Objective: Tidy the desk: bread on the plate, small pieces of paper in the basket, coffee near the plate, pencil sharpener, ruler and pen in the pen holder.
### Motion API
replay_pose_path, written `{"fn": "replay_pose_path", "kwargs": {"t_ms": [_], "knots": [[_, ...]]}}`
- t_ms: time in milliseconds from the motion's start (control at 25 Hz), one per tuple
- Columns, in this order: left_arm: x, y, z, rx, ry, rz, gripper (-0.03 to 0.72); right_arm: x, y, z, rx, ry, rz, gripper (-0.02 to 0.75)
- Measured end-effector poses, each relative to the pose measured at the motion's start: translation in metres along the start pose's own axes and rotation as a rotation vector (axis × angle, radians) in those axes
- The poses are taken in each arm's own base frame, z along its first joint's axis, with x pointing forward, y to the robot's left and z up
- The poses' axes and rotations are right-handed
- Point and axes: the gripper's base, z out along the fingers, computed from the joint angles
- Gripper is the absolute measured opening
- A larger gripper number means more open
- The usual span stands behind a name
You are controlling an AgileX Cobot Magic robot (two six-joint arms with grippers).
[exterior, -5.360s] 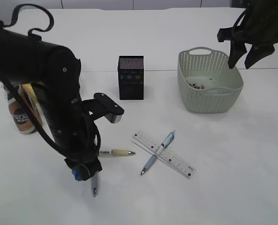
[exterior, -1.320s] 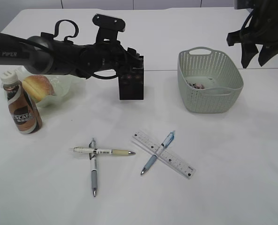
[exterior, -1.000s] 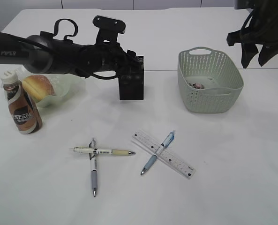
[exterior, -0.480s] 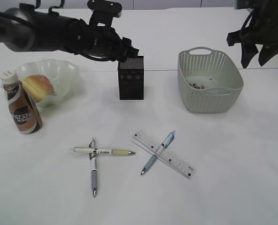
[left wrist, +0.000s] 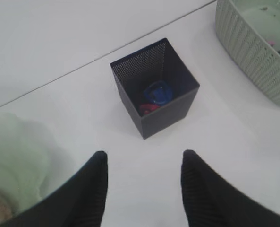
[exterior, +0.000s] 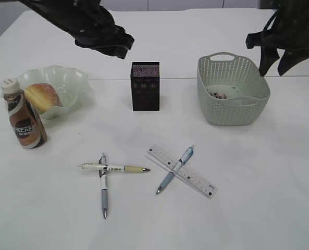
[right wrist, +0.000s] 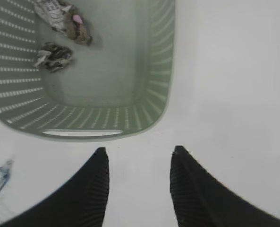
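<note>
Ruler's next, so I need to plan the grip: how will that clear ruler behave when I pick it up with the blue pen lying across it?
The ruler looks thin and lies flat on the table, so its edges probably offer little purchase. It seems like stiff, light plastic, likely smooth and slippery. The blue pen crossing it would probably roll off once it tilts.

White tabletop [exterior: 258,172] with one thin seam line, pale panels behind, even light

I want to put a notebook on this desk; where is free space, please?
Free: the right front, right of the ruler and below the basket; also between the pen holder and basket. Crowded: the front middle with crossed pens, and the left by the coffee bottle.
</note>
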Motion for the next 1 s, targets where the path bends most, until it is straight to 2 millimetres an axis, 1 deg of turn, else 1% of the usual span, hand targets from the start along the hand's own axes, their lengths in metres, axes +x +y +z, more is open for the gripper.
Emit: {"fn": "replay_pose_path", "kwargs": {"t_ms": [120, 320, 440, 560, 720, 800, 1000], "knots": [[-0.004, 0.002, -0.024, -0.014, 0.031, 0.015, 0.366, 0.000, 0.006, 0.000, -0.071, 0.004, -0.006, 0.317], [-0.018, 0.005, -0.068, -0.039, -0.029, 0.038, 0.364, 0.002, 0.018, -0.004, -0.152, -0.002, -0.079, 0.317], [-0.023, 0.006, -0.087, -0.052, -0.063, 0.048, 0.363, 0.014, 0.037, -0.005, -0.173, 0.023, -0.179, 0.317], [-0.024, 0.007, -0.099, -0.058, -0.065, 0.051, 0.362, 0.032, 0.061, 0.001, -0.195, 0.077, -0.291, 0.317], [-0.020, 0.008, -0.107, -0.065, -0.014, 0.052, 0.361, 0.058, 0.089, 0.018, -0.219, 0.167, -0.414, 0.317], [-0.017, 0.008, -0.110, -0.070, 0.026, 0.053, 0.361, 0.072, 0.102, 0.029, -0.228, 0.202, -0.491, 0.317], [-0.011, 0.011, -0.117, -0.100, 0.089, 0.071, 0.360, 0.103, 0.132, 0.058, -0.267, 0.190, -0.677, 0.317]]}}
